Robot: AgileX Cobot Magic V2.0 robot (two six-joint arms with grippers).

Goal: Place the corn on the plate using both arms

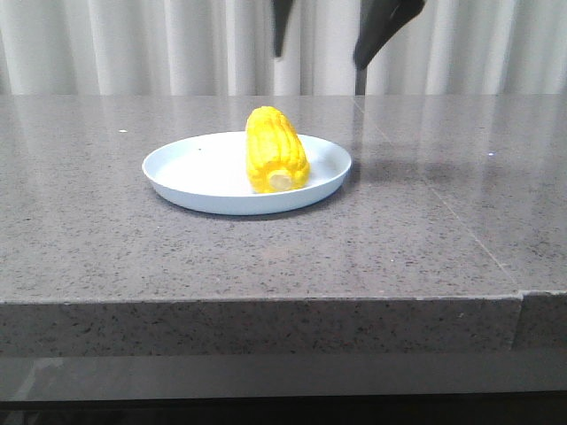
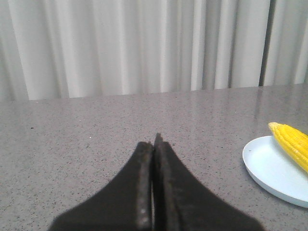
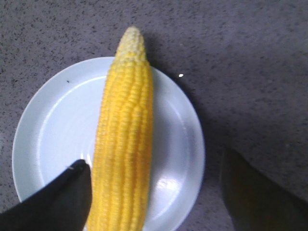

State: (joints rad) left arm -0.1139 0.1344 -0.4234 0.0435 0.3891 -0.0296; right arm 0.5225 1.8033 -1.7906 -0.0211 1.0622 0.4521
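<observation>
The grey speckled stone worktop (image 1: pixel 425 239) fills the front view from side to side, with a square front edge near the camera and pleated pale curtains (image 1: pixel 133 44) along its far side. A thin seam runs through the stone on the right of the slab. Broad bare stone lies to the left, to the right and in front of the dish.

The plate (image 1: pixel 190 168), pale blue-white and shallow, sits a little left of the slab's middle. The corn (image 1: pixel 275 149) lies on it, towards its right half, cream stub end facing the camera and its length running away towards the curtains; in the right wrist view its pale pointed tip reaches just past the rim.

The right hand (image 3: pixel 154 192) hangs directly over the plate, looking down at a slant. Its two black fingers (image 3: pixel 57 199) are spread wide, one on each side of the cob, gripping nothing. In the front view they show only as two dark tips at the top edge, well above the corn.

The left hand (image 2: pixel 154 144) is held high over the bare stone to the left of the plate, pointing at the curtains. Its fingers are pressed together with nothing between them.
</observation>
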